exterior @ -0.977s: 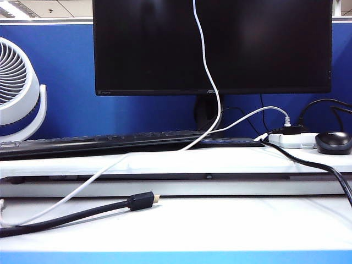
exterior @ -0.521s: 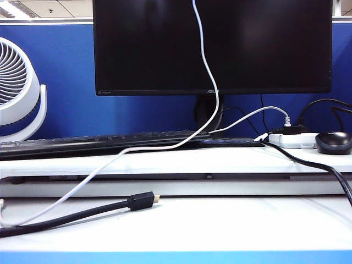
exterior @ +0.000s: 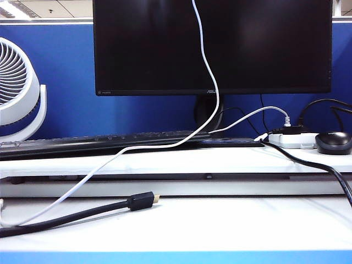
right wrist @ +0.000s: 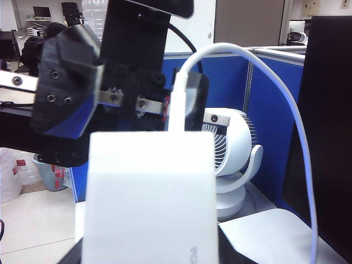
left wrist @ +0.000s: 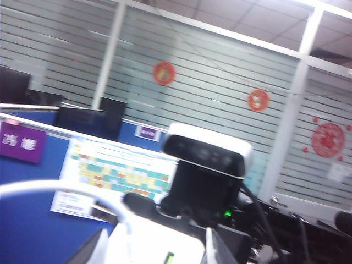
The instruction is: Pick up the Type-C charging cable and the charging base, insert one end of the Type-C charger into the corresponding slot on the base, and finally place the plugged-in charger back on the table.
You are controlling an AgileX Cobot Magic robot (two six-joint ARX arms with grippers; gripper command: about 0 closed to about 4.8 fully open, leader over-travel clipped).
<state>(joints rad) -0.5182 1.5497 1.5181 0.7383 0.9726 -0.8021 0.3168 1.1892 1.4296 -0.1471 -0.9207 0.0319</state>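
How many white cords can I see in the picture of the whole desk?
2. One long cord hangs down across the monitor and runs to the desk's left. A second arcs to the power strip. Others may be hidden.

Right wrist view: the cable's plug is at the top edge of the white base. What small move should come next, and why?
Probably the left gripper should press the Type-C charging cable plug straight into the charging base, which the right gripper holds in front of it. The plug meets the base's top edge, but whether it is fully seated cannot be told.
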